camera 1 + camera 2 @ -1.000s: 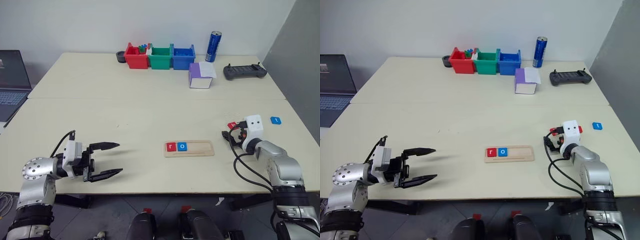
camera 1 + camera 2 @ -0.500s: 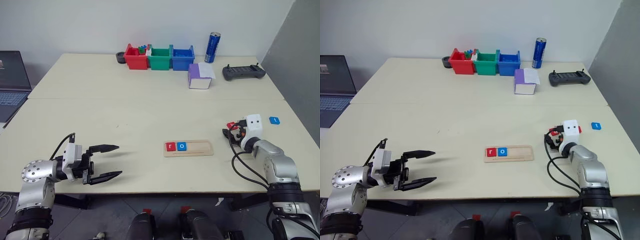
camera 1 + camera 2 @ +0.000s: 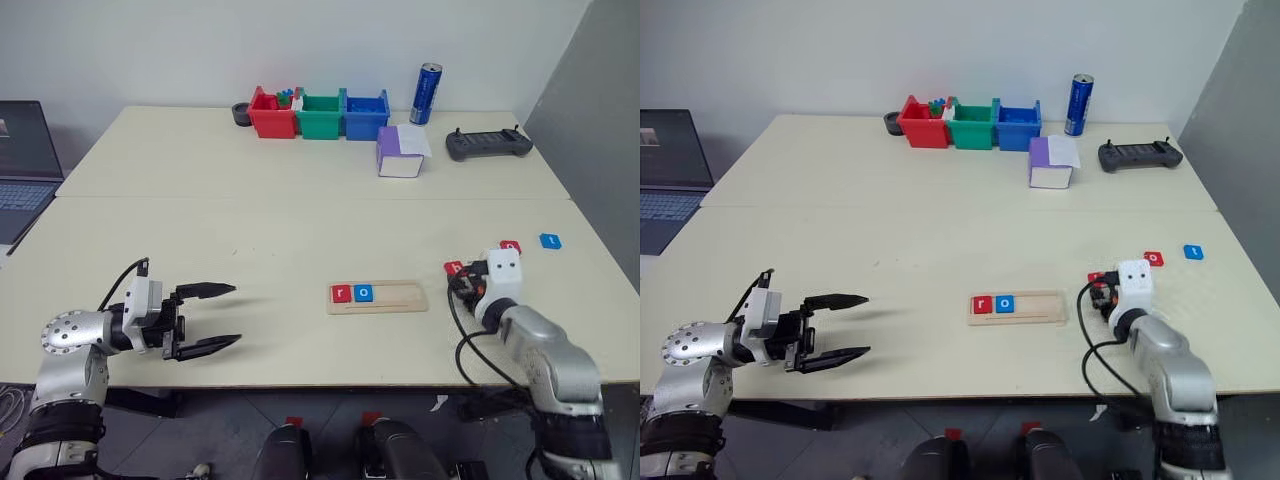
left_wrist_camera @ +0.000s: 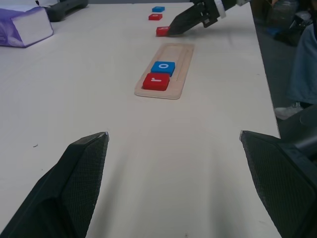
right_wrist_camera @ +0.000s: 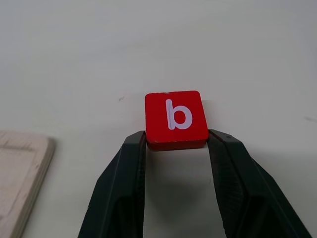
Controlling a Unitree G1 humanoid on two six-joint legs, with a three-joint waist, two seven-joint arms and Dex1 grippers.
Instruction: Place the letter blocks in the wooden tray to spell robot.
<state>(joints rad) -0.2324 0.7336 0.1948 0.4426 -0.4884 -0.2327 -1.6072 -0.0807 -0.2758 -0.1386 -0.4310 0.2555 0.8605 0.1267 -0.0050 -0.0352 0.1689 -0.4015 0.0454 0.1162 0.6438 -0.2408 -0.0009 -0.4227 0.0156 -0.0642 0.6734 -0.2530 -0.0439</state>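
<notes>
Our right tool (image 5: 176, 144) pinches the red b block (image 5: 176, 119) by its near edge; left tool (image 3: 205, 318) spread. Such shallow purchase may let it slip before the wooden tray (image 3: 395, 297).

The cream worktop (image 3: 250, 220) carries the wooden tray (image 3: 395, 298) near its front edge. Right of the tray lie a red tile (image 3: 511, 245) and a blue tile (image 3: 550, 241). Along the far edge stand red, green and blue bins (image 3: 320, 113), a blue can (image 3: 428, 93), a purple-and-white box (image 3: 401, 152) and a dark controller (image 3: 488, 144).
</notes>
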